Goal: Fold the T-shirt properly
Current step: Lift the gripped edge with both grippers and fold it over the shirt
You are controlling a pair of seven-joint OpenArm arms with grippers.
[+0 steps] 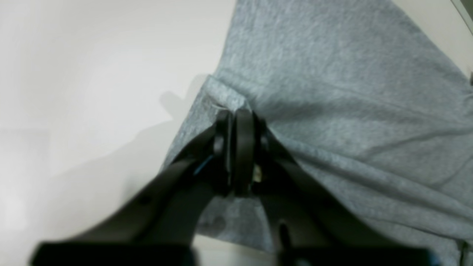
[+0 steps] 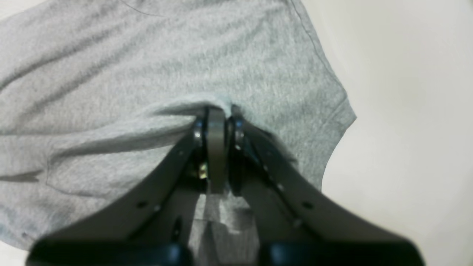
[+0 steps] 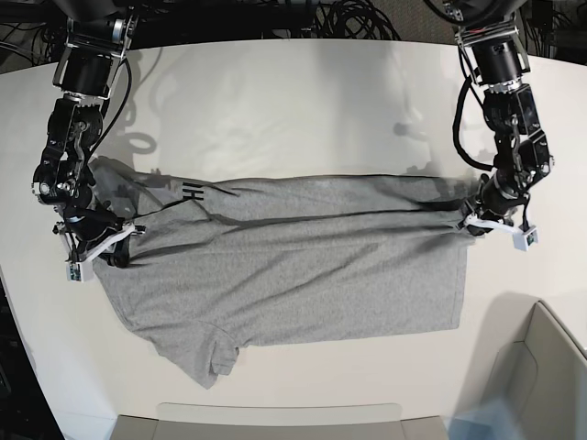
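Found the T-shirt (image 3: pixel 303 266) stretched flat across the white table (image 3: pixel 293 101), pulled taut between both arms. Caught the right gripper (image 3: pixel 117 246) clenched on a pinch of cloth at the sleeve end, and the left gripper (image 3: pixel 470 220) looking pressed together on a fold at the hem end. Judged the risks: a thin pinch slipping under tension, an uneven lift skewing the fold line, the loose sleeve (image 3: pixel 215 353) dragging and bunching. Noted black lettering (image 3: pixel 193 192) peeking at the far edge. Spotted a grey bin (image 3: pixel 550 367) near the hem corner and cables (image 3: pixel 339 18) behind, neither blocking the fold.
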